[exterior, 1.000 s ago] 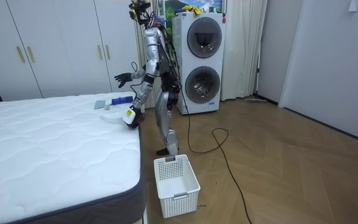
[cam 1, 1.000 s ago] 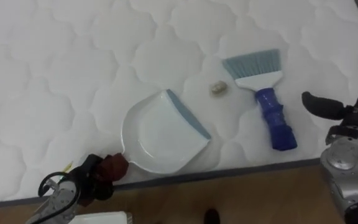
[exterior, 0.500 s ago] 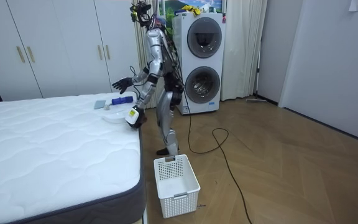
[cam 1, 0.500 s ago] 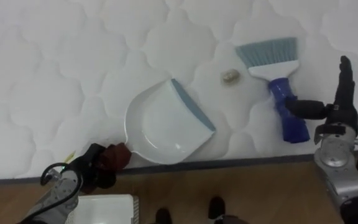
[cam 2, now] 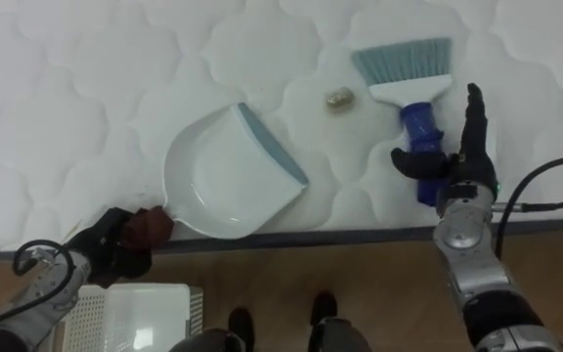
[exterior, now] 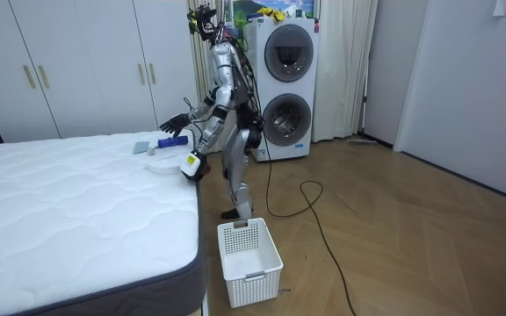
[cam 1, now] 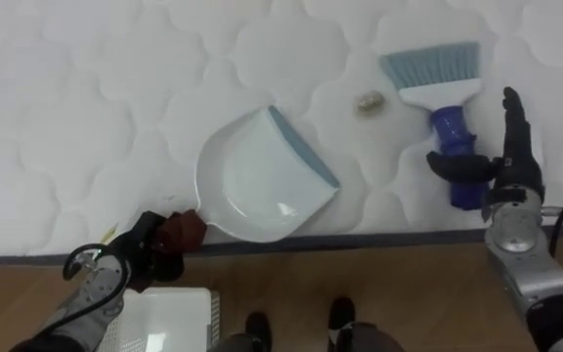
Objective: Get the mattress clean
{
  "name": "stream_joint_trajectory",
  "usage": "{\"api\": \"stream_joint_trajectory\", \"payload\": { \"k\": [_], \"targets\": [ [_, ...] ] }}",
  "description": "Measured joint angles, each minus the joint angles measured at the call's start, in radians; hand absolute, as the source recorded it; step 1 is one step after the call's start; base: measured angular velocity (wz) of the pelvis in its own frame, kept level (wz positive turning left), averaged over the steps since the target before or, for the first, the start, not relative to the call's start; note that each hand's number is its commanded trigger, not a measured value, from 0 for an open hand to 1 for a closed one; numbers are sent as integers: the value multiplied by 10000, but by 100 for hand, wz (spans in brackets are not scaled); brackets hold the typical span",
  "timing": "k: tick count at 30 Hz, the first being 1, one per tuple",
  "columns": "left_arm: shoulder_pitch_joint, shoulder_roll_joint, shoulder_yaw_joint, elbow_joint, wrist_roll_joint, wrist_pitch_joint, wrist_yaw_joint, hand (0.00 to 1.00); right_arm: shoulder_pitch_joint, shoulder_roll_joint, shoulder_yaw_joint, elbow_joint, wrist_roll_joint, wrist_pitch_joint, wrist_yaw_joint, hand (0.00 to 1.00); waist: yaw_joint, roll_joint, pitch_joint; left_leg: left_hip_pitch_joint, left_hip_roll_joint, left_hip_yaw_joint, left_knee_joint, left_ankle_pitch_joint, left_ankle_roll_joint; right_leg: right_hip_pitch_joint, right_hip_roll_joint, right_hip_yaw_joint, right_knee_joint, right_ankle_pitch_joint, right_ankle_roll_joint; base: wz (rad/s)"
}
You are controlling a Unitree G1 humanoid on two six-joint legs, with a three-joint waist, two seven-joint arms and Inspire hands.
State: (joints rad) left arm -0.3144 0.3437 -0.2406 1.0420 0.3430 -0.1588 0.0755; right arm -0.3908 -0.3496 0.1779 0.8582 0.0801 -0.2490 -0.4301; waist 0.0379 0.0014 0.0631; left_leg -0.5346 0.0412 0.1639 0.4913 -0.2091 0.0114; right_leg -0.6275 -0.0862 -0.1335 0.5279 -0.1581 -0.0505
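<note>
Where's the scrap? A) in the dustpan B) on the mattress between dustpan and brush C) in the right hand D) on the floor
B: the scrap lies on the mattress, clear of the dustpan and just left of the brush head.

I count one mattress. On it: one dustpan, near left; one brush, far right; one small scrap between them. Two hands at near edge: left hand, right hand. On floor: one basket. Beyond the robot: two stacked machines.
</note>
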Motion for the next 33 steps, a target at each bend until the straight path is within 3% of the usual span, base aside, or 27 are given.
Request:
{"api": "stream_joint_trajectory", "payload": {
  "k": [9, 15, 25, 33],
  "targets": [
    [-280, -2, -220, -28, -14, -18, -2, 100, -128, -23, 416, 707, 387, 329, 566, 0, 273, 47, 14, -322, 69, -28, 293, -130, 11, -233, -15, -111, 137, -7, -38, 1],
    [-292, 11, -542, -96, -405, -4, 0, 100, -741, -77, 459, 1798, 653, 323, 652, 0, 218, 186, 13, -387, 47, -167, 295, -144, 23, -202, -66, -287, 126, -6, -35, 5],
    [-346, 13, -894, -121, -761, 172, -60, 100, -1257, -187, 470, 3072, 1298, 325, 1349, 0, 198, 179, 17, -316, -15, -194, 320, -141, 27, -143, -174, -345, 227, -98, -2, 4],
    [-527, 11, -1180, -122, -784, 384, -194, 100, -1535, -449, 754, 3503, 1445, 694, 1828, 0, 244, 233, 61, -280, 61, -316, 381, -174, 63, 100, -163, -566, 52, -108, 6, 5]
  ]
}}
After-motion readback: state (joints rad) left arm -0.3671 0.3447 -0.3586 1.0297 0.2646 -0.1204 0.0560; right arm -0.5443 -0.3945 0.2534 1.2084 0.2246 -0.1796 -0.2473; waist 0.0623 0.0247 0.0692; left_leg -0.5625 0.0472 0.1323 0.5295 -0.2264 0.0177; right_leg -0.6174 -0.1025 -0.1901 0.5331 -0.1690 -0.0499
